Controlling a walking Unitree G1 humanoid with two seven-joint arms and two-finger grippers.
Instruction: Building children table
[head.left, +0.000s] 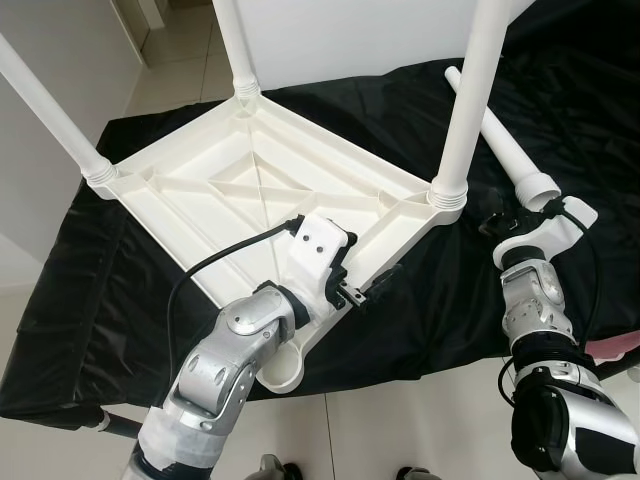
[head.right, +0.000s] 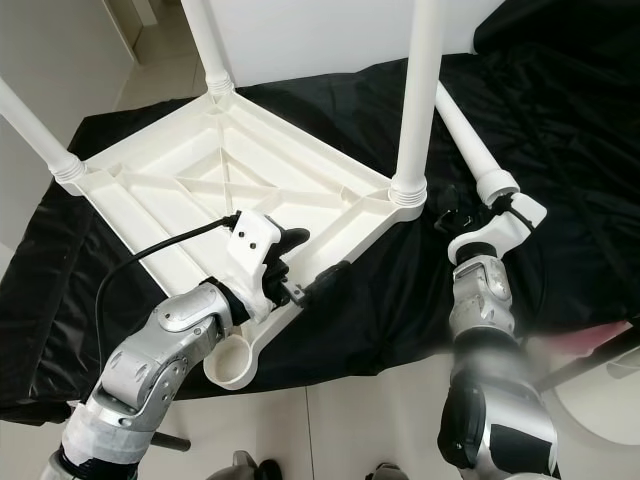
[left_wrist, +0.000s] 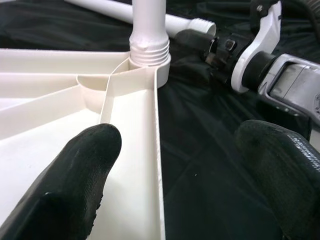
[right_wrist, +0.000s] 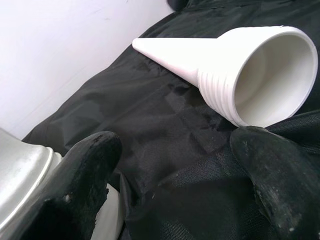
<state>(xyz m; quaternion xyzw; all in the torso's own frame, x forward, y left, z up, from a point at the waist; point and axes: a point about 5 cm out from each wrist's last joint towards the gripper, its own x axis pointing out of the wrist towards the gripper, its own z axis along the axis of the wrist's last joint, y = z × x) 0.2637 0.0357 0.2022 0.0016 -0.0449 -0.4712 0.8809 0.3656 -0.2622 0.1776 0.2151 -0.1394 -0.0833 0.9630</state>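
Open black cloth (head.left: 420, 300) between upright table leg (head.left: 465, 110) and loose leg (head.left: 505, 150), right tool (head.left: 497, 222) alongside.

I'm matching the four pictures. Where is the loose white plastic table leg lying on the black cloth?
Left eye: loose white plastic table leg, upper right.
Right eye: upper right.
Left wrist: along the top.
Right wrist: open threaded end, upper right.
Shared landmark: black cloth.

Head views look down; wrist views sit close along each pincer.
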